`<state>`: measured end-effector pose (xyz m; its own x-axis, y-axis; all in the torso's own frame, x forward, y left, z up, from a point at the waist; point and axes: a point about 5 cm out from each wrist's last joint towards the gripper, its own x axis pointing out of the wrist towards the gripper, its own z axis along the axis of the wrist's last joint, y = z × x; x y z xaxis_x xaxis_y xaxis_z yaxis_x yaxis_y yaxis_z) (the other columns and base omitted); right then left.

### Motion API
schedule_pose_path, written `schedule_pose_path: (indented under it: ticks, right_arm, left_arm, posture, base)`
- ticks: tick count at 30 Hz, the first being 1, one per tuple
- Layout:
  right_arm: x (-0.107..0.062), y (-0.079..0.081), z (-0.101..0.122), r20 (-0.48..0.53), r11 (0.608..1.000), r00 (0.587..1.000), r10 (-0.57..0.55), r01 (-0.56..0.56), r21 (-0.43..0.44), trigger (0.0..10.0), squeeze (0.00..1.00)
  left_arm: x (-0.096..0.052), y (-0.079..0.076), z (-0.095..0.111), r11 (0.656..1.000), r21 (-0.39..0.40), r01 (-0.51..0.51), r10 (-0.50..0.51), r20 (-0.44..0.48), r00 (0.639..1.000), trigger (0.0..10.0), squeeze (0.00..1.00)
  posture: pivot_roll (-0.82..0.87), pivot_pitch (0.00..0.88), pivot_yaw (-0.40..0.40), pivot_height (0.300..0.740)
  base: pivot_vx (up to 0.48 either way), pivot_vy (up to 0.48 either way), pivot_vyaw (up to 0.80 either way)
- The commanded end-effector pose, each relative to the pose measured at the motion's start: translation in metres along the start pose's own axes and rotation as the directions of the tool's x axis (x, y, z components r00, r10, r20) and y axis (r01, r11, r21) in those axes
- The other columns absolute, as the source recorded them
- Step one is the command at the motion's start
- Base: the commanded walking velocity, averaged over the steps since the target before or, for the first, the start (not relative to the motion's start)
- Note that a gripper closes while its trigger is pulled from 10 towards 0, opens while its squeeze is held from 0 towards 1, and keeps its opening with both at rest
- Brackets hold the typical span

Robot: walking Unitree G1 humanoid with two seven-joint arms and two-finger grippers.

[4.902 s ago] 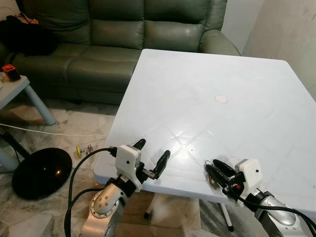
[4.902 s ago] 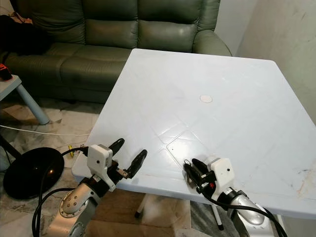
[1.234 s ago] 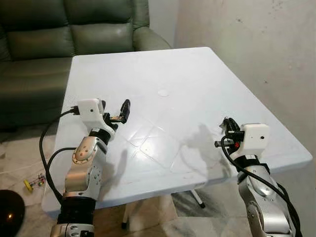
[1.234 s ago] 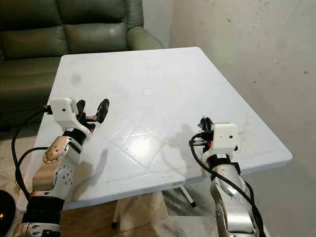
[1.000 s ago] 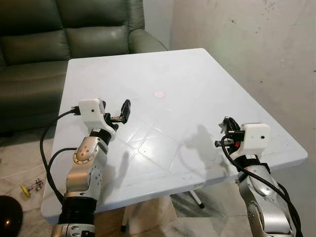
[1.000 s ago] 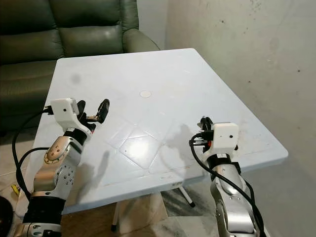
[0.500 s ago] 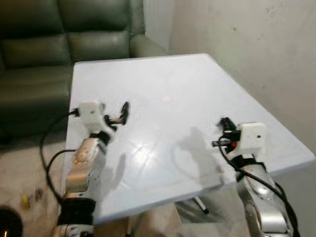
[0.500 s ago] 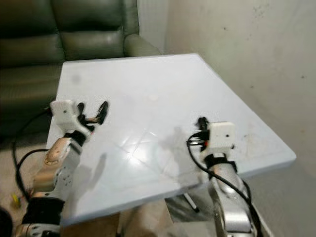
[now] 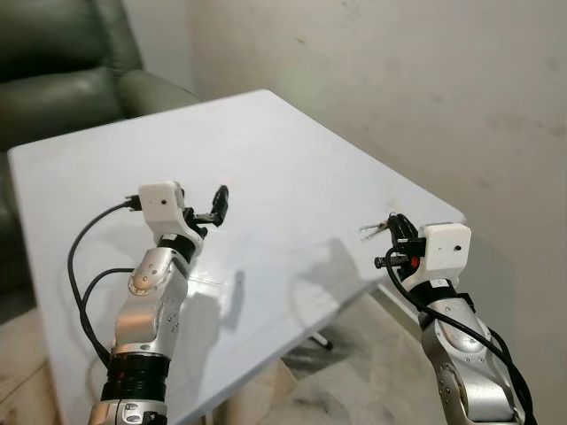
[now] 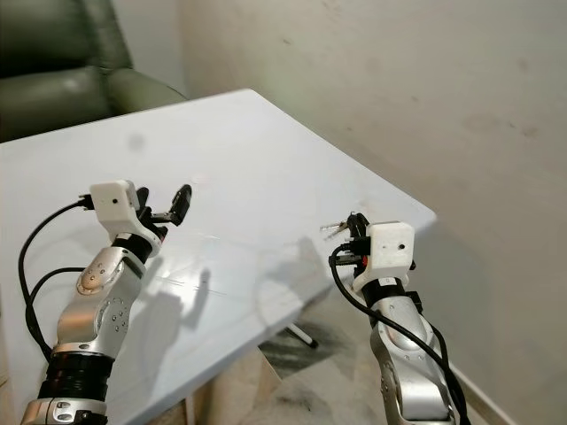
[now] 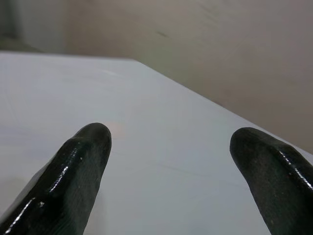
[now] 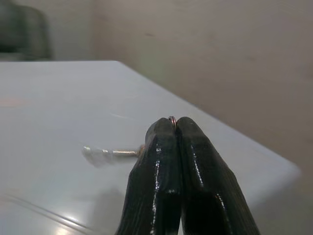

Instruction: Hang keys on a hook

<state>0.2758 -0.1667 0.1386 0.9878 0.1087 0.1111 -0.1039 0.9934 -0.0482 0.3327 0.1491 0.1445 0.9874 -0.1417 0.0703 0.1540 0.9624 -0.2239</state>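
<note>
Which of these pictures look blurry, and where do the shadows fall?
Eye views: sharp, arm shadows on the white table. Right wrist view: shut fingers crisp, the keys smeared, wall soft. Left wrist view: open fingertips clear, background hazy.

white table (image 9: 292, 168), green sofa (image 9: 62, 71), beige wall (image 9: 425, 80)

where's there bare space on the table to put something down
The white table is bare from the sofa side across to the wall-side edge. The left gripper hovers open over the middle, and the right gripper pinches the keys.
</note>
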Motion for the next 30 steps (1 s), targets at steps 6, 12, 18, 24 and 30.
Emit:
schedule_pose_path:
  ticks: [6,12,18,24,30]
  right_arm:
    - [0.0009,-0.0051,0.0042,0.016,1.0,0.999,-0.027,0.027,-0.006,10.0,0.0]
    - [0.0006,-0.0044,0.0035,0.015,1.0,1.0,-0.026,0.026,-0.005,10.0,0.0]
    - [0.0013,-0.0036,0.0045,0.02,1.0,0.999,-0.026,0.027,-0.004,10.0,0.0]
    - [0.0009,-0.0036,0.0046,0.018,1.0,0.999,-0.027,0.027,-0.005,10.0,0.0]
    - [0.0006,-0.0043,0.0055,0.021,0.999,0.999,-0.033,0.034,-0.006,10.0,0.0]
  left_arm:
    - [0.0039,-0.0117,0.0017,0.999,0.027,0.039,-0.039,0.01,0.999,10.0,0.0]
    - [0.0037,-0.0129,0.0008,0.998,0.036,0.041,-0.041,0.009,0.999,10.0,0.0]
    - [0.0037,-0.0147,-0.0017,0.998,0.054,0.037,-0.037,-0.003,0.999,10.0,0.0]
    - [0.0038,-0.0154,-0.0038,0.998,0.057,0.033,-0.033,-0.011,0.999,10.0,0.0]
    - [0.0052,-0.0166,-0.0042,0.998,0.056,0.033,-0.032,-0.01,0.999,10.0,0.0]
  posture:
    - [0.1,0.0,-0.02,0.74]
    - [0.1,0.0,-0.02,0.74]
    - [0.1,0.0,-0.019,0.74]
    - [0.1,0.0,-0.022,0.74]
    - [0.09,0.0,-0.026,0.74]
  base:
    - [0.0,0.0,-0.78]
    - [0.0,0.0,-0.78]
    - [0.0,0.0,-0.78]
    - [0.0,0.0,-0.78]
    - [0.0,0.0,-0.78]
